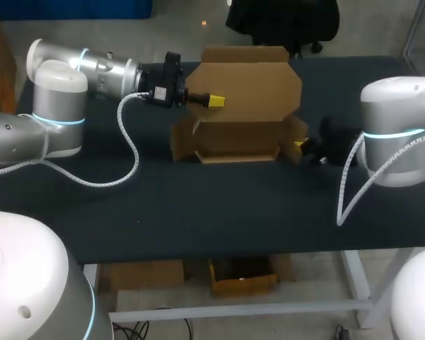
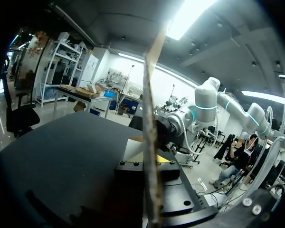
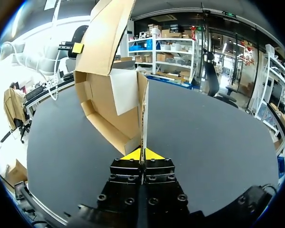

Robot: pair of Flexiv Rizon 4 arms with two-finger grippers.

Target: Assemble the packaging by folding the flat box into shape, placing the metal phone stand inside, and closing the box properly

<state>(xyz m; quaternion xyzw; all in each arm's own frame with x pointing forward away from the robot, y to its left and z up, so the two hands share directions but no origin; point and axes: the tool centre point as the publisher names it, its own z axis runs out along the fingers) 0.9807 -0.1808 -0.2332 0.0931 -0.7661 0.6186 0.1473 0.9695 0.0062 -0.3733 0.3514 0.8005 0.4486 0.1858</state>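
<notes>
A brown cardboard box (image 1: 237, 145) stands half folded at the middle back of the dark table, its lid (image 1: 248, 85) raised upright. My left gripper (image 1: 216, 101) is shut on the lid's left edge; in the left wrist view that cardboard edge (image 2: 149, 133) runs straight up between the fingers. My right gripper (image 1: 299, 145) is shut on the box's right side flap (image 3: 144, 109), whose thin edge rises from between the yellow fingertips (image 3: 152, 154). The box's open inside (image 3: 109, 109) lies beside that flap. No metal phone stand shows in any view.
The dark table top (image 1: 198, 205) stretches bare in front of the box to the near edge. A white cable (image 1: 131, 145) from my left arm loops over the table's left part.
</notes>
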